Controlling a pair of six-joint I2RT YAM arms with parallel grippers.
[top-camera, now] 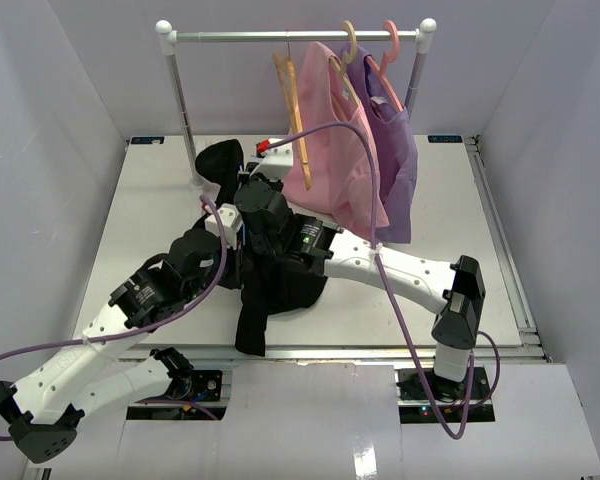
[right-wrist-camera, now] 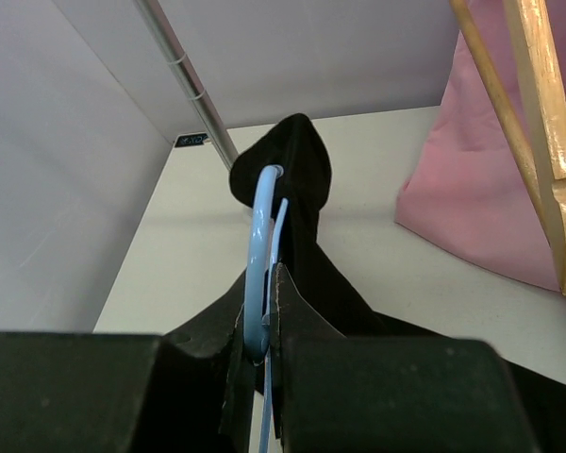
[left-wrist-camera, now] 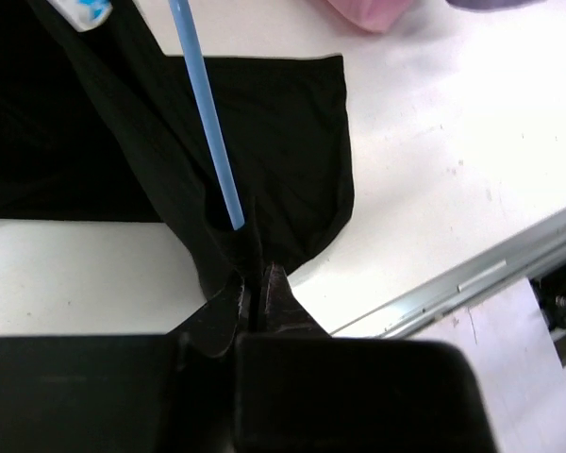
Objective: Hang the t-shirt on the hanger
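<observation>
The black t-shirt (top-camera: 280,285) lies bunched mid-table between the two arms, with one end raised near the rack post. The right wrist view has my right gripper (right-wrist-camera: 267,311) shut on the light-blue hanger (right-wrist-camera: 258,236), whose far end is covered by black t-shirt fabric (right-wrist-camera: 297,165). My left gripper (left-wrist-camera: 253,288) is shut on a fold of the t-shirt (left-wrist-camera: 292,151). A thin arm of the hanger (left-wrist-camera: 204,109) runs down into that fabric just above the jaws. A small light label (left-wrist-camera: 83,9) shows at the top edge.
A clothes rack (top-camera: 295,36) stands at the back with a bare tan-orange hanger (top-camera: 290,100), a pink garment (top-camera: 335,160) and a purple garment (top-camera: 395,150) on a pink hanger (top-camera: 388,60). The metal front rail (left-wrist-camera: 472,278) of the table is close by.
</observation>
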